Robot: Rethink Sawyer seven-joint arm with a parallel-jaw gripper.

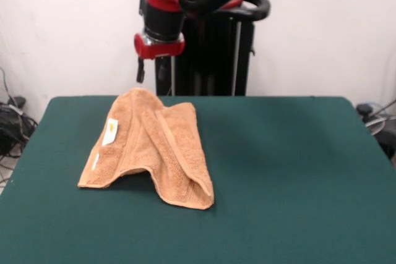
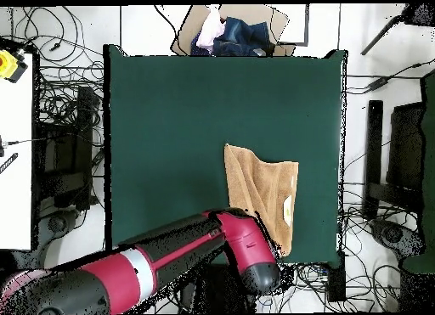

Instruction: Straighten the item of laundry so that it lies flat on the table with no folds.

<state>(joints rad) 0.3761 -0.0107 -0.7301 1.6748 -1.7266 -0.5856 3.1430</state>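
The item of laundry (image 1: 148, 146) is a light orange-tan towel lying bunched and folded on the dark green table (image 1: 284, 153), left of centre. Its front edge arches up off the cloth surface, and a woven band runs diagonally across it. A small white tag (image 1: 111, 132) shows on its left side. My gripper (image 1: 151, 77) hangs from the red wrist just above the towel's far, raised edge. In the overhead view the towel (image 2: 259, 191) lies near the table's (image 2: 170, 116) right edge, and the red arm (image 2: 246, 244) covers the gripper and the towel's nearest corner.
A cardboard box with dark and pink clothes (image 2: 229, 31) sits beyond the table's top edge in the overhead view. Cables lie on the floor on both sides. A white surface with a yellow object (image 2: 8, 64) stands at the left.
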